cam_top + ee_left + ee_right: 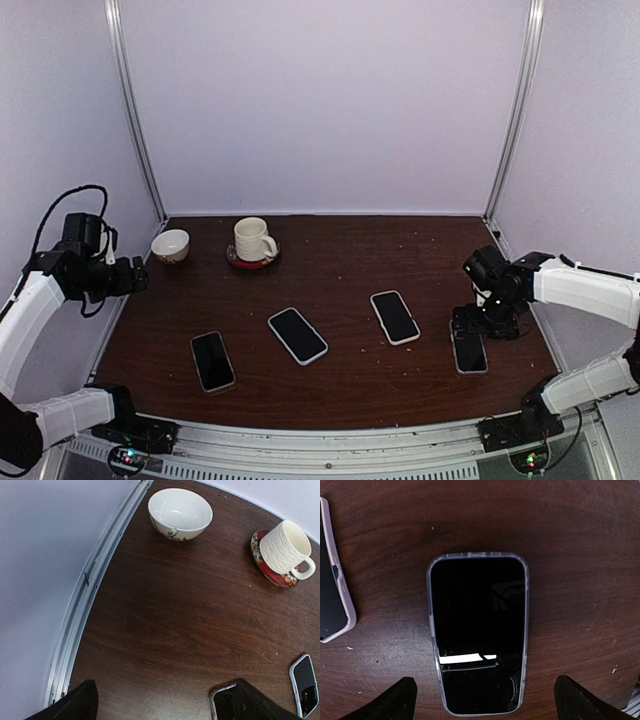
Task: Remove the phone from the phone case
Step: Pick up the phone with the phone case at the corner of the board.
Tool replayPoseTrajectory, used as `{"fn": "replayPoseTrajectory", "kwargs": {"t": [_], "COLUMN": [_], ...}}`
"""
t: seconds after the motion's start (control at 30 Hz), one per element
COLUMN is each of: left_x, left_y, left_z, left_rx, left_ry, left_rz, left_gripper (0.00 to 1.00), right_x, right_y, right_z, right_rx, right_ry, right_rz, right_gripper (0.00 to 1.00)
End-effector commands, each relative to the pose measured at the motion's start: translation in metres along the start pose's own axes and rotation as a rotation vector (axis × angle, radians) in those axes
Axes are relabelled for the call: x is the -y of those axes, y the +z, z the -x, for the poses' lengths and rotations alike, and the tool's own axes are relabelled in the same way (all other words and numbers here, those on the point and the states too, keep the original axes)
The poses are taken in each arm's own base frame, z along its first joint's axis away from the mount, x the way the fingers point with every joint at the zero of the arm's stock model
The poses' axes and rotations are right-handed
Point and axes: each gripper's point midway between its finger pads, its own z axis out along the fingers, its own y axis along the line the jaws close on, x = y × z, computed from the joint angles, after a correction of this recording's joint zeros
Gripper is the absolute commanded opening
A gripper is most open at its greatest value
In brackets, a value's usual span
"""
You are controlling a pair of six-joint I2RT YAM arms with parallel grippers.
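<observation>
The right gripper (486, 699) hangs with its jaws spread wide and empty, directly above the black-screened phone (477, 625). The phone lies flat and face up in its clear plastic case (431, 640) on the dark brown wooden desk (580, 540). In the right wrist view it sits centred between the two dark fingertips, its long edges facing them, and nothing touches it. Just off to this gripper's left lies another phone in a white case (335, 595), apart from the clear-cased one.

The left gripper (165, 707) is likewise wide open and holds nothing. It is raised at the far left of the desk, well apart from the target. A white ceramic bowl (180, 512) lies ahead of it, with a ribbed cream mug (285, 547) on a red patterned saucer (265, 565) ahead and to its right.

This looks like the approach step: the phone is fully seated in its case, so no removal has begun. The next move probably calls for a straight descent to close on the long edges. The case lip must then be flexed off a corner, likely with the second arm steadying or peeling, since the rim wraps all round.
</observation>
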Motion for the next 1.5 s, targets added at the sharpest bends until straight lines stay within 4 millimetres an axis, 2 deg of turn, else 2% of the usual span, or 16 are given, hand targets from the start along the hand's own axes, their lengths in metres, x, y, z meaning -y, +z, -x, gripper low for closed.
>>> {"fn": "replayPoseTrajectory", "kwargs": {"t": [0.0,0.2,0.53,0.83,0.93,1.2,1.33,1.47], "left_x": [0.008,0.009,0.011,0.011,0.010,0.006,0.008,0.015], "left_y": [0.005,0.008,0.012,0.019,0.020,0.022,0.023,0.024], "left_z": [-0.009,-0.011,-0.014,-0.017,-0.018,-0.018,-0.019,-0.017], "left_rx": [-0.037,-0.050,-0.070,-0.100,-0.105,-0.109,-0.119,-0.122], "left_ry": [0.027,0.033,0.039,0.041,0.041,0.038,0.043,0.063], "left_rz": [-0.039,-0.042,-0.045,-0.037,-0.032,-0.005,-0.018,-0.052], "left_gripper": [0.98,0.98,0.98,0.98,0.98,0.98,0.98,0.97], "right_x": [-0.010,-0.015,-0.009,-0.013,-0.007,-0.006,-0.003,-0.003], "right_y": [0.016,0.037,0.049,0.047,0.046,0.051,0.058,0.064], "right_z": [-0.017,-0.028,-0.045,-0.049,-0.051,-0.049,-0.046,-0.044], "right_rx": [-0.084,-0.171,-0.232,-0.261,-0.283,-0.303,-0.284,-0.272], "right_ry": [0.027,0.015,0.032,0.031,0.043,0.025,0.021,0.010], "right_rz": [0.041,0.033,0.007,0.041,0.045,0.039,0.014,0.005], "right_gripper": [1.00,1.00,1.00,1.00,1.00,0.99,0.87,0.67]}}
